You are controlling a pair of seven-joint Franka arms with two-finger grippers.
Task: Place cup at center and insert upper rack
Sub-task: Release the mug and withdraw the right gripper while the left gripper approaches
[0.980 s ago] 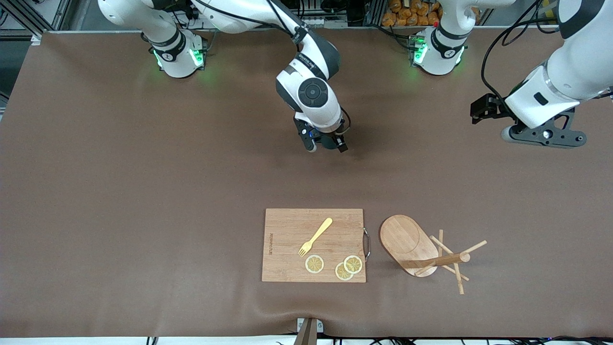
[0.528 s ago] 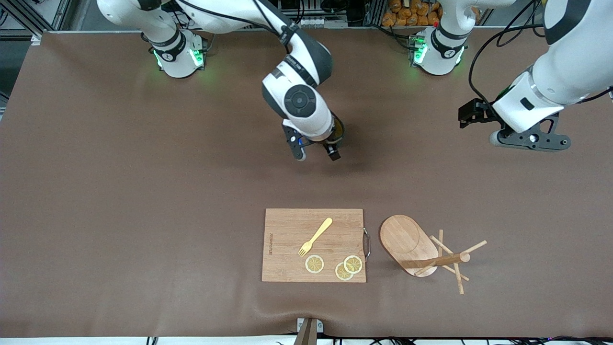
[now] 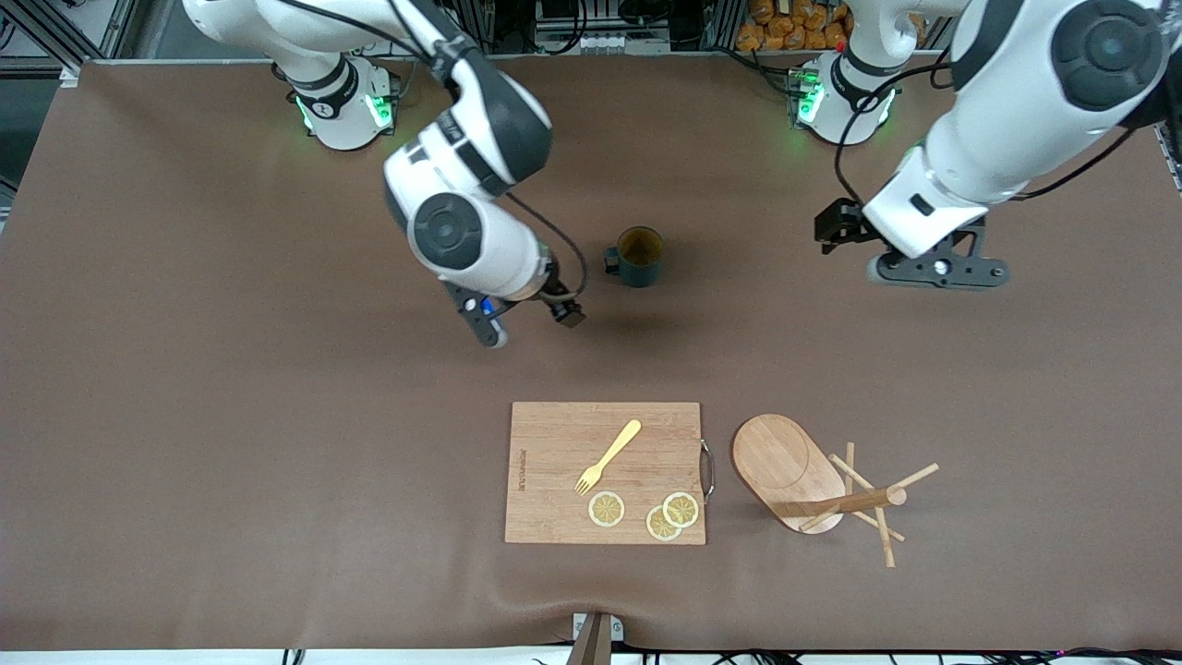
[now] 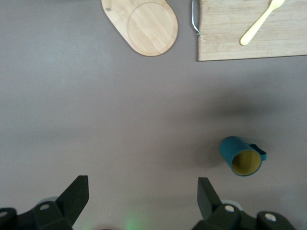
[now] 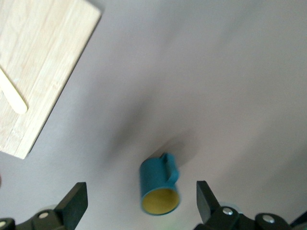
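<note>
The right gripper (image 3: 526, 323) hangs over bare table with its fingers spread wide and nothing between them, on the right arm's side of the cup (image 3: 638, 256). The left gripper (image 3: 933, 270) is likewise wide and empty, over bare mat toward the left arm's end of the table from the cup.

The cup stands upright on the brown table (image 3: 231, 369), mouth up (the tan inside shows from above), its handle pointing toward the right arm's end. It touches neither gripper, and nothing lies between it and either one.

Nearer the front camera than the cup lies the cutting board (image 3: 605, 472), flat, with a yellow fork (image 3: 608, 456) lying slantwise on it and three lemon slices (image 3: 646, 513) near its camera-side edge; a metal handle sits on the board's edge toward the left arm's end. Just beside that handle, well apart from the cup, the upper rack (image 3: 813, 480) stands upright: its oval base lies flat on the table, and its post rises from the base, pegs splayed around it.
</note>
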